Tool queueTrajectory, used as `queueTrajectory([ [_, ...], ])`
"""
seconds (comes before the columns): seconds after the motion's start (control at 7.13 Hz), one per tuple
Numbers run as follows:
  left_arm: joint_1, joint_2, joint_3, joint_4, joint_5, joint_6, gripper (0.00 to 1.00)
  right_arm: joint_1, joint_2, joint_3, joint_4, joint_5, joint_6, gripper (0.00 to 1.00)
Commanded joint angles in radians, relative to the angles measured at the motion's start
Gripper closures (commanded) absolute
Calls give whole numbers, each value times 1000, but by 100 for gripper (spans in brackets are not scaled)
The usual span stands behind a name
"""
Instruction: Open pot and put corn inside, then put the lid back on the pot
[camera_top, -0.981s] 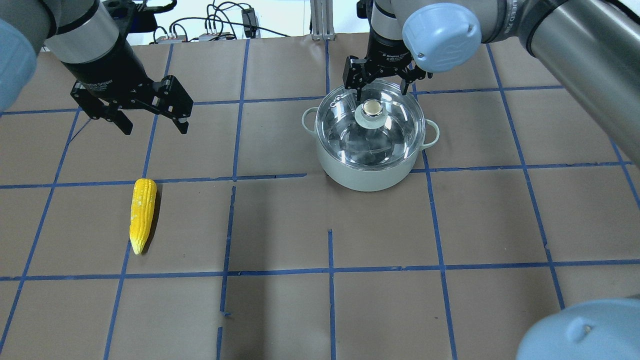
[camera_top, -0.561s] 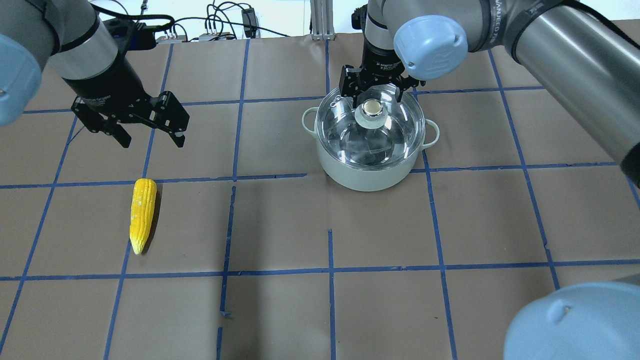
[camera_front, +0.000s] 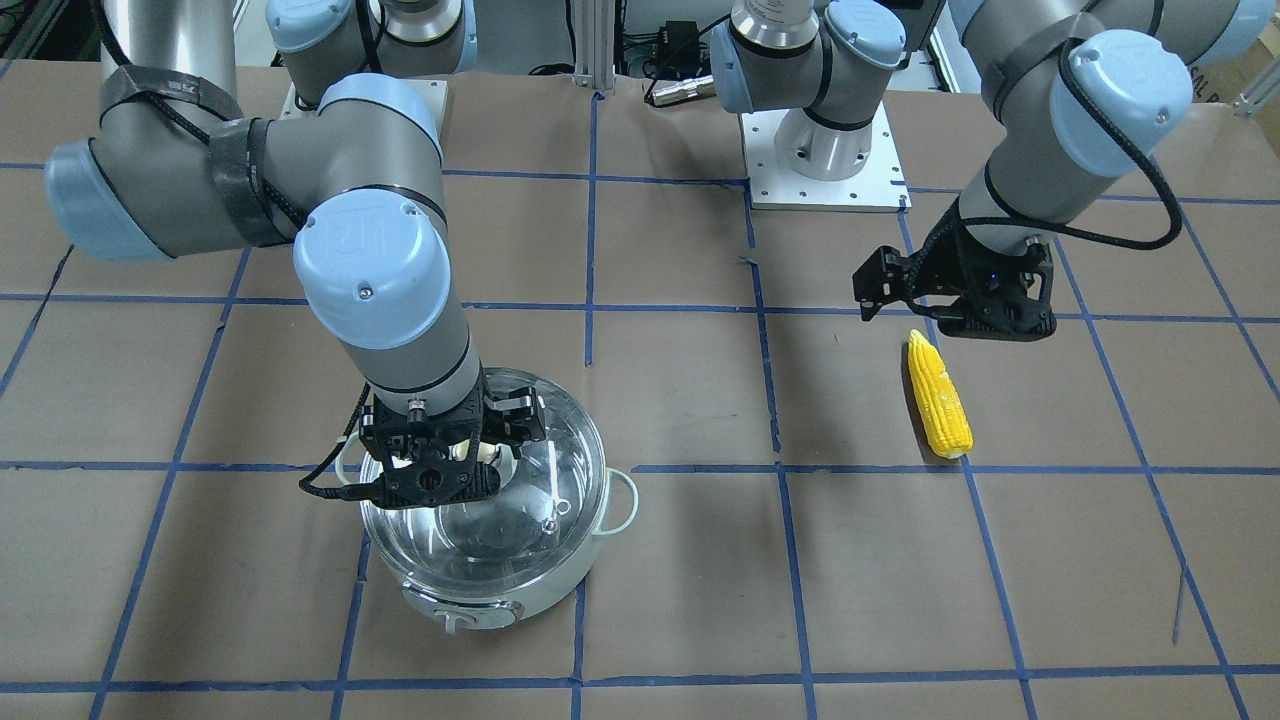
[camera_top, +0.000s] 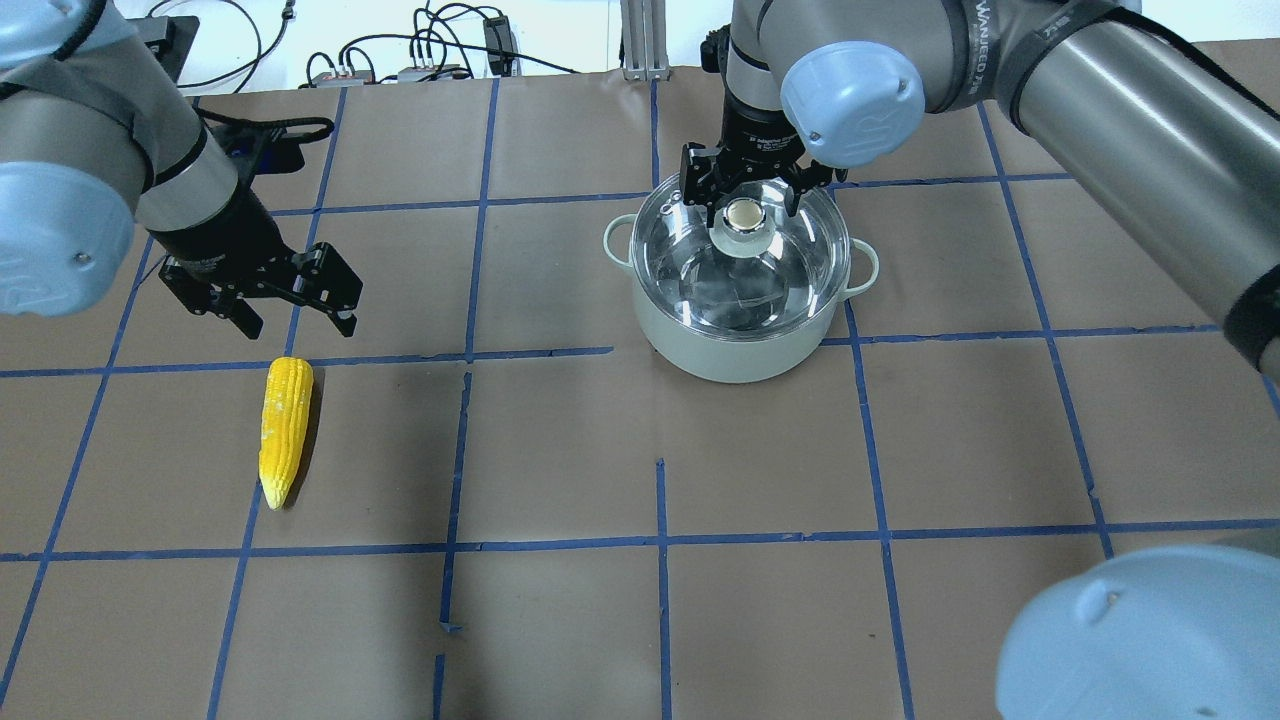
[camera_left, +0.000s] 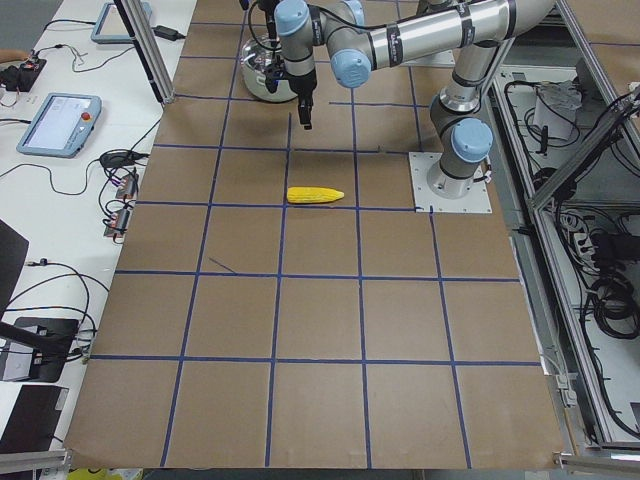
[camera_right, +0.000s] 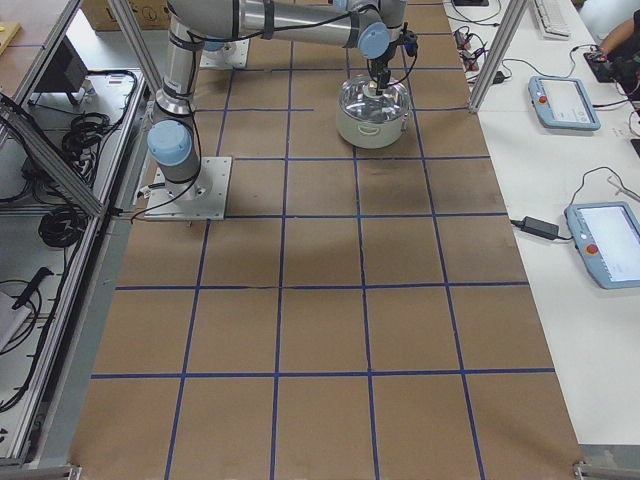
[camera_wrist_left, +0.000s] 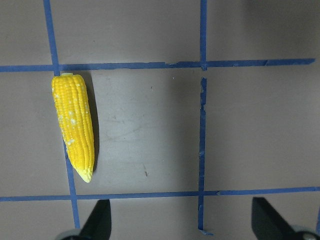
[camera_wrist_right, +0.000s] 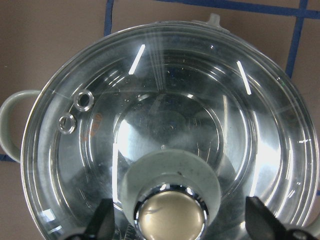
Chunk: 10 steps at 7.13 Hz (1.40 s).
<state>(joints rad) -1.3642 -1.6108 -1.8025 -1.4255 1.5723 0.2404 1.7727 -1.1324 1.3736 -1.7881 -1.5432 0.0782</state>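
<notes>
The pot (camera_top: 735, 350) stands right of the table's middle with the glass lid (camera_top: 700, 270) on it; its beige knob (camera_top: 743, 213) sits toward the far side. My right gripper (camera_top: 746, 196) is open, its fingers either side of the knob without touching it; the right wrist view shows the knob (camera_wrist_right: 172, 216) between the fingertips (camera_wrist_right: 102, 220). The corn (camera_top: 282, 430) lies on the paper at the left, tip toward me. My left gripper (camera_top: 297, 322) is open and empty just beyond the corn's blunt end; in the left wrist view the corn (camera_wrist_left: 75, 125) lies left of centre.
Brown paper with a blue tape grid covers the table (camera_top: 660, 450). Cables and connectors (camera_top: 430, 60) lie along the far edge. The right arm's elbow (camera_top: 1140, 640) fills the near right corner. The pot's control panel (camera_front: 462, 620) faces away from the robot.
My left gripper has moved nearer and lower, toward the corn's blunt end. My right gripper has come down around the lid's knob. Pot, lid and corn have not moved.
</notes>
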Motion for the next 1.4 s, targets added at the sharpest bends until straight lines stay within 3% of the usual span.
queueTrajectory([
  [0.0, 112, -67, -98, 165, 2, 94, 0, 1, 3, -1, -1, 0, 2, 20],
  [0.28, 131, -138, -124, 249, 2, 138, 0, 1, 3, -2, 3, -3, 0, 44],
  [0.42, 137, -167, -126, 264, 3, 142, 0, 1, 3, -2, 6, -3, 0, 49],
  [0.7, 180, -231, -136, 279, 0, 146, 0, 25, 3, -8, 6, -6, 12, 53],
  [0.84, 191, -266, -144, 348, 3, 189, 0, 27, -3, -16, 13, -9, 18, 54],
  [1.12, 211, -296, -178, 401, 2, 204, 3, 22, -39, -83, 129, -8, 12, 54],
  [1.26, 211, -299, -185, 405, 2, 206, 20, 7, -64, -123, 207, -6, 2, 58],
])
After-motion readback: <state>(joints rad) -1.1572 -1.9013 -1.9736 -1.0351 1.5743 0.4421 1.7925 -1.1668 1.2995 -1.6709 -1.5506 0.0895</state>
